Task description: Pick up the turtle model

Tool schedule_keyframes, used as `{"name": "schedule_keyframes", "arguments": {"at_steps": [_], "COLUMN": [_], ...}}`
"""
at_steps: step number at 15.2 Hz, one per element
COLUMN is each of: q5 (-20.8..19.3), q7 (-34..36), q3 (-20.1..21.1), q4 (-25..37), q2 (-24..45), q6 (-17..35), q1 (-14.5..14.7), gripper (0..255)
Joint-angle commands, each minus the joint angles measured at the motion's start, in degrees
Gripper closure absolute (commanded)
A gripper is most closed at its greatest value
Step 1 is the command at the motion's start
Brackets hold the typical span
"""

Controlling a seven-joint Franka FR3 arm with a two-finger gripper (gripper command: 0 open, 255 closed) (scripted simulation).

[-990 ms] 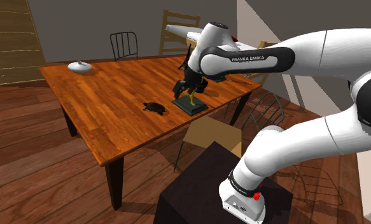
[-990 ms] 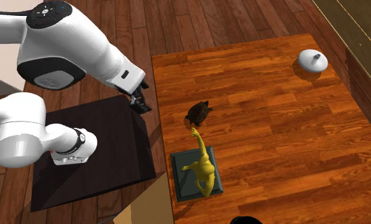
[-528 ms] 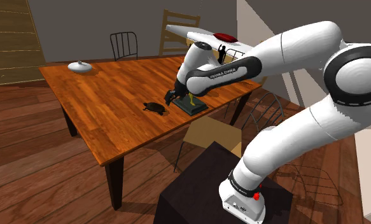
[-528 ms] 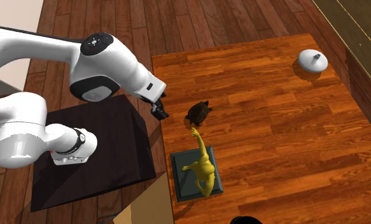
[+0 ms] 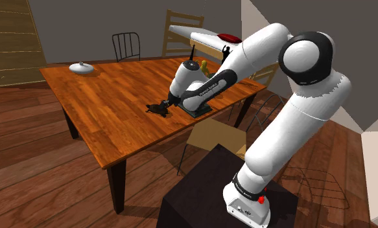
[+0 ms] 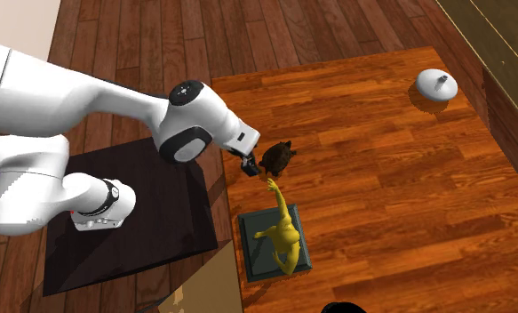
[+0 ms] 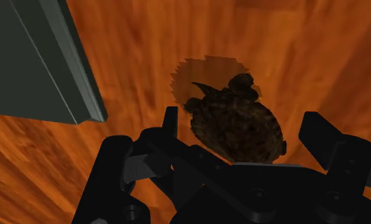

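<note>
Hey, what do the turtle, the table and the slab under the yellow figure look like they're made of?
The turtle model is dark brown and matte with a bumpy, mottled shell; perhaps resin or stone, but the look leaves it open. The table looks like wood: reddish-orange planks, visible grain, slight sheen. The slab is plain dark grey-green, smooth and flat; its material doesn't show.

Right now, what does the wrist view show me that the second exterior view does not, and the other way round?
Wrist view: the gripper is open, its fingers standing either side of the dark turtle without touching it. Second exterior view: the yellow figure on the grey base, a white lidded dish and the black stand. Both: the turtle, the wooden table and the grey base.
</note>
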Motion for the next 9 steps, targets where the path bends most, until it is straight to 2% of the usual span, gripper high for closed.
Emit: {"name": "schedule_keyframes", "arguments": {"at_steps": [1,3,8,9], "q5": [-8.74,-10.21,-18.34,-21.07], "q7": [6.85,8.13,15.27,17.72], "q3": [-0.12,-0.71,-2.89,-3.82], "q4": [2.95,3.02,3.77,4.15], "q2": [5.21,5.95,9.79,11.04], "q6": [2.73,3.33,6.05,6.85], "q1": [-1.39,-1.04,-0.09,0.45], "gripper": [0,0,0,0]}}
